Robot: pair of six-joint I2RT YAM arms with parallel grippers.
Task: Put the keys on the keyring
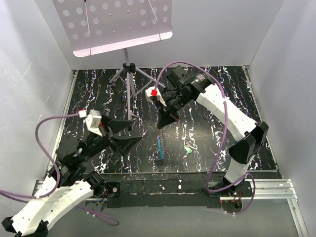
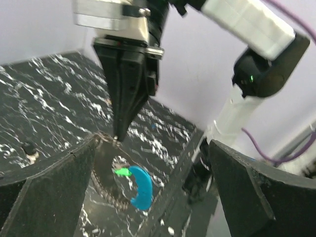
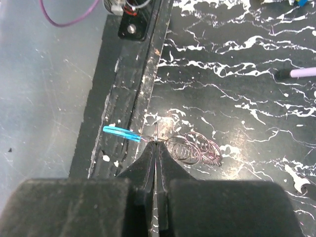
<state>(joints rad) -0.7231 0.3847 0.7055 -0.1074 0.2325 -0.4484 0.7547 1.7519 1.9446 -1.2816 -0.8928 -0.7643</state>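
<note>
My right gripper is shut on the thin silvery keyring and holds it up over the table's front middle, its light-blue strip hanging below. In the right wrist view the shut gripper pinches the ring, with the blue strip to the left. The tiny green-headed key lies on the table to the right of the ring. My left gripper is open and empty just left of the ring. In the left wrist view the ring hangs between its open fingers, the green key showing through the loop.
A purple tripod stand with a perforated tray stands at the back middle; one leg shows in the right wrist view. The black marbled table ends at a front edge just under the ring. White walls close in on three sides.
</note>
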